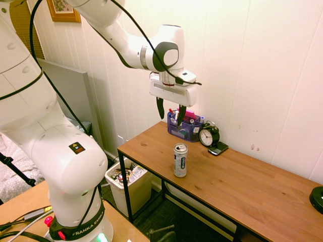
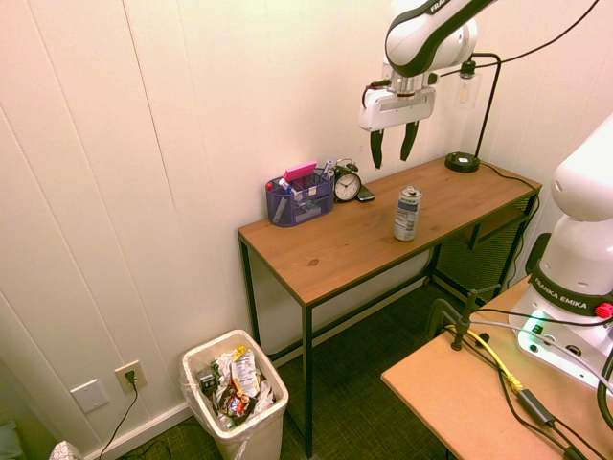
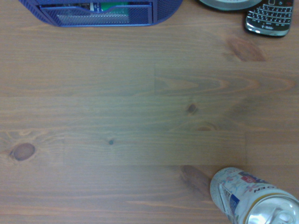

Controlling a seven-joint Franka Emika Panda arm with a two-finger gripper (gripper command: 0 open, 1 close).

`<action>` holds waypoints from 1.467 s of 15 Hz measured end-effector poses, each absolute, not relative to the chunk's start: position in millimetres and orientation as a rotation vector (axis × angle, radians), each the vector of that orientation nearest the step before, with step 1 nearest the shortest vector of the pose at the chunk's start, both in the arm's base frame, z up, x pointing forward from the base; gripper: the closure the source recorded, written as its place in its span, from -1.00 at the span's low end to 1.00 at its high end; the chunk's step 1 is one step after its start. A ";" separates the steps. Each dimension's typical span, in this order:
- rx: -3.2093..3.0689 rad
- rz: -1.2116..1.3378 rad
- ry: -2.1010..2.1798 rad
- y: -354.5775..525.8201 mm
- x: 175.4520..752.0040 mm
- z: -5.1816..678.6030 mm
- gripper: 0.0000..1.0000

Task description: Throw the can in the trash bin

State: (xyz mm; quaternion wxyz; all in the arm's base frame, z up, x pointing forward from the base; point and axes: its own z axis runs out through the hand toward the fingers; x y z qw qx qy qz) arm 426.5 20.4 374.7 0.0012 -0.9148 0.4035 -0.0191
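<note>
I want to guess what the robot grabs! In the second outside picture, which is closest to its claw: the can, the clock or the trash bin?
From the gripper:
1. The can, standing just below it.
2. The clock, by the wall.
3. The trash bin, down on the floor.

White arm point(image 1: 126, 43) reaching out from its base, wrist bent downward, fingers point(image 1: 160, 107) spread apart, holding nothing

Two opposite high views share the desk point(image 1: 242, 186); wrist looks straight down.
</note>
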 end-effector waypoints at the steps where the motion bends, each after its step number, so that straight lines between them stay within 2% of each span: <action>1: -2.868 -0.057 1.269 20.5 426.7 374.3 -1.00; 9: -2.805 0.019 1.400 -46.7 416.9 350.9 -1.00; 16: -2.870 0.182 1.402 -41.3 416.8 279.8 -1.00; 21: -2.856 0.235 1.466 -41.0 437.2 248.8 -1.00; 22: -2.855 0.239 1.478 -42.2 443.5 245.5 1.00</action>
